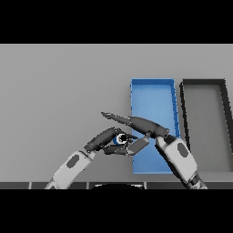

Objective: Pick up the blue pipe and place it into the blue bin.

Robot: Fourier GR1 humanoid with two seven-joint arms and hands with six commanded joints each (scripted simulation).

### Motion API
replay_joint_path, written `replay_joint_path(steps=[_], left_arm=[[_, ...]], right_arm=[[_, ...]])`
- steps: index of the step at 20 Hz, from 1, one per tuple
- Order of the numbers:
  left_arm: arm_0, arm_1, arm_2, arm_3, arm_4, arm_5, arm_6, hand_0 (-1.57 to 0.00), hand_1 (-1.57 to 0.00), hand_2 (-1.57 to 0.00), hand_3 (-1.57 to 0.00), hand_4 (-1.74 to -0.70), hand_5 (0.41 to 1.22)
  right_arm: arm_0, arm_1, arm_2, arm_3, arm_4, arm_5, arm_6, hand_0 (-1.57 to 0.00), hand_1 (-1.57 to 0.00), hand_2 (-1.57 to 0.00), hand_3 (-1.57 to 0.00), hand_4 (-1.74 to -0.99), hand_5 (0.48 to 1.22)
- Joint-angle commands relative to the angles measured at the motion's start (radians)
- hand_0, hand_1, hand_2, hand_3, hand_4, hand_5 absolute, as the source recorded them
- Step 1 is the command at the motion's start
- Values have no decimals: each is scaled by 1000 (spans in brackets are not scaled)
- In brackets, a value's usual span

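The blue pipe is small, with its ring-shaped end facing up, just left of the blue bin. My left hand comes in from the lower left, and its fingers and thumb curl round the pipe. My right hand comes in from the lower right over the blue bin. Its fingers stretch straight to the left above the pipe, and its thumb points toward the pipe from the right. Most of the pipe's body is hidden by the two hands.
A dark grey bin stands right beside the blue bin on its right. The grey table stretches to the left and back.
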Motion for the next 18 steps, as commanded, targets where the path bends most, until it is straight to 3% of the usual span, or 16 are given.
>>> replay_joint_path(steps=[1, 2, 3, 4, 5, 6, 7, 9, 10, 11, 14, 15, 17, 18], left_arm=[[-1, 4, 9, -6, 20, -9, 12, -1571, -1571, -1571, -1535, -1737, 1221], [7, 6, 11, -14, 38, -21, 15, -1571, -1571, -1571, -1484, -1736, 1221], [-4, 16, 7, -4, 3, -16, 8, -1394, -1326, -1320, -1288, -1737, 1221], [-16, 45, -11, 0, -35, -25, 77, -1182, -1078, -1063, -1030, -1682, 1221], [-30, 55, -21, -8, -46, -42, 145, -991, -878, -850, -824, -1552, 1221], [-28, 43, -20, -10, -61, -35, 187, -818, -706, -680, -659, -1480, 1221], [-20, 32, -5, -19, -63, -31, 172, -776, -706, -686, -583, -1533, 1221], [-15, 6, 12, -4, -67, -16, 143, -1063, -1017, -969, -939, -1607, 1221], [-9, -8, 16, -6, -56, -16, 141, -1164, -1128, -1051, -1065, -1634, 1221], [7, -16, 26, -1, -39, -25, 133, -1246, -1217, -1115, -1166, -1655, 1221], [16, -41, 50, -2, -12, -40, 78, -1404, -1390, -1310, -1364, -1697, 1221], [17, -40, 50, -6, -14, -42, 95, -1438, -1426, -1348, -1405, -1706, 1221], [27, -39, 56, 4, -11, -49, 65, -1486, -1478, -1390, -1465, -1719, 1221], [30, -42, 55, 0, -16, -44, 75, -1503, -1497, -1401, -1486, -1723, 1221]], right_arm=[[-25, 12, 0, 20, -3, 3, -1, 1, -12, -29, -2, -1222, 506], [-54, 23, 5, 32, -19, 3, 19, -53, -84, -102, -46, -1245, 506], [-72, 38, 18, 54, -7, 13, 26, -181, -225, -237, -161, -1294, 509], [-80, 44, 29, 57, -9, 27, 32, -345, -375, -379, -296, -1335, 507], [-100, 50, 33, 64, -9, 29, 45, -527, -534, -531, -440, -1362, 508], [-102, 53, 38, 76, -1, 41, 18, -718, -699, -739, -635, -1430, 522], [-111, 58, 41, 82, -22, 42, -1, -888, -873, -905, -768, -1486, 550], [-113, 57, 56, 93, -92, 51, 13, -1134, -1124, -1145, -957, -1562, 666], [-111, 59, 67, 91, -115, 32, 14, -1221, -1214, -1230, -1080, -1526, 728], [-92, 54, 74, 97, -125, 31, -20, -1291, -1285, -1298, -1178, -1495, 826], [-114, 32, 84, 94, -90, 16, -105, -1428, -1425, -1431, -1370, -1441, 1019], [-115, 21, 95, 92, -58, 17, -143, -1456, -1454, -1459, -1410, -1447, 1059], [-128, 3, 113, 85, -64, 1, -120, -1498, -1496, -1500, -1468, -1465, 1118], [-116, 3, 120, 82, -74, -13, -135, -1512, -1511, -1514, -1489, -1470, 1138]])
